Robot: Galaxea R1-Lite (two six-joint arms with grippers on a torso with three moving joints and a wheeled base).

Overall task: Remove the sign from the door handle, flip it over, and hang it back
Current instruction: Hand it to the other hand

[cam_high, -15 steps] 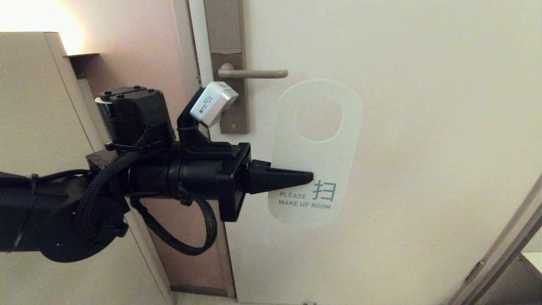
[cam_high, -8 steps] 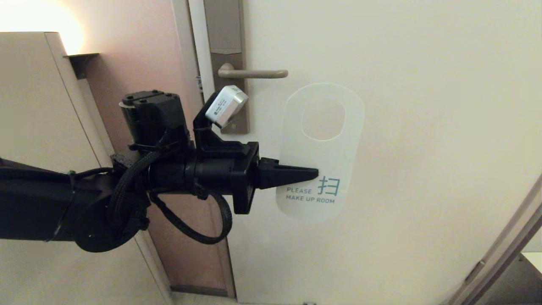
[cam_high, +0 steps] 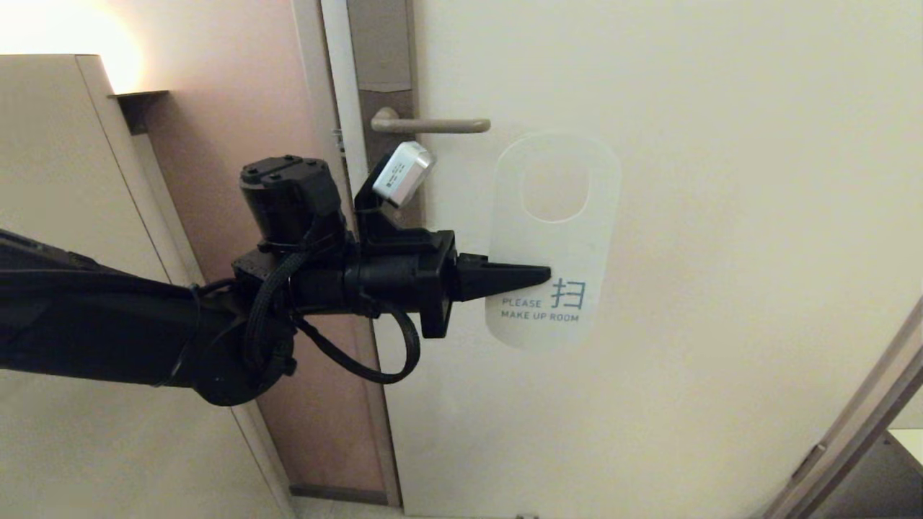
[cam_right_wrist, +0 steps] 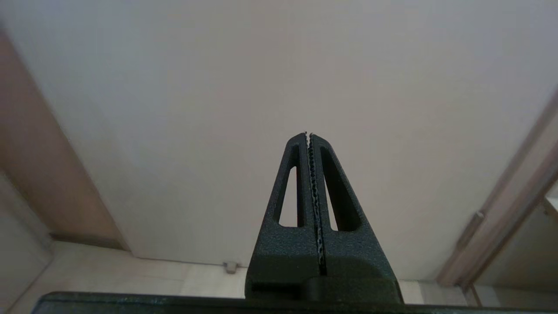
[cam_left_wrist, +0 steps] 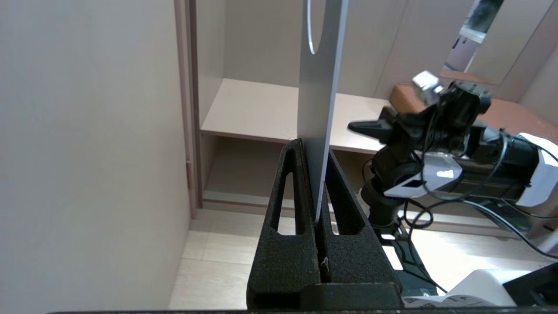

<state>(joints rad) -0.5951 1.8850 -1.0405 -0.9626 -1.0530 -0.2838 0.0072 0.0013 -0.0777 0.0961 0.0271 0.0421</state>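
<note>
Sign (cam_high: 555, 245) held off door handle (cam_high: 431, 125) — left tool (cam_high: 542, 277) clamped on it, right tool (cam_right_wrist: 307, 135) together

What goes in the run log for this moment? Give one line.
left gripper: shut on sign | sign: white face out, off door handle | right gripper: shut, empty

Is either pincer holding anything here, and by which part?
The left pincer grips the sign by its lower left edge, beside the printed text. The right pincer is shut on nothing.

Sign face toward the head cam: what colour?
White with blue text on the sign, clearest in the head view.
</note>
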